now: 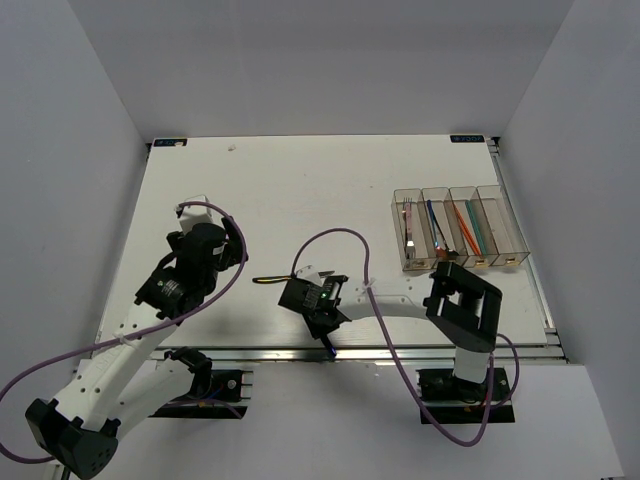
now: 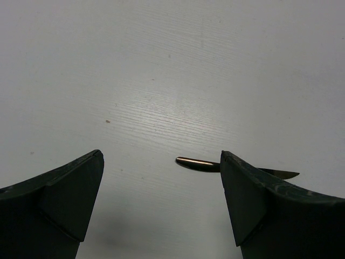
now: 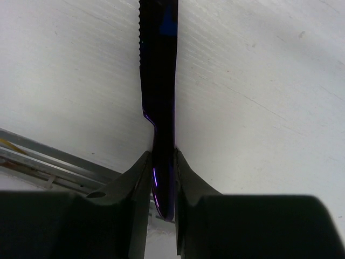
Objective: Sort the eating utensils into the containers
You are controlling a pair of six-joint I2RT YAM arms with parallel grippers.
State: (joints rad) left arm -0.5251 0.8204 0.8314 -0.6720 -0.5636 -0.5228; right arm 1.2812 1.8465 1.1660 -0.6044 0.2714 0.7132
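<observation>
Blue knife [image 3: 159, 81] is pinched tight in the right gripper [image 3: 161, 157], down by the near edge of the white table [image 1: 270, 190], with the serrated blade poking out past the tips. Just left of it lies a dark knife [image 1: 270, 281] with a yellowish handle. The left gripper [image 2: 161, 157] hovers wide open, holding nothing. Far right sit the containers [image 1: 500, 225], with chopsticks [image 1: 468, 225] and other utensils inside.

blue knife [image 3: 159, 65]: glossy, smooth | table [image 3: 259, 81]: matt white, fine-grained | containers [image 1: 500, 225]: clear plastic
</observation>
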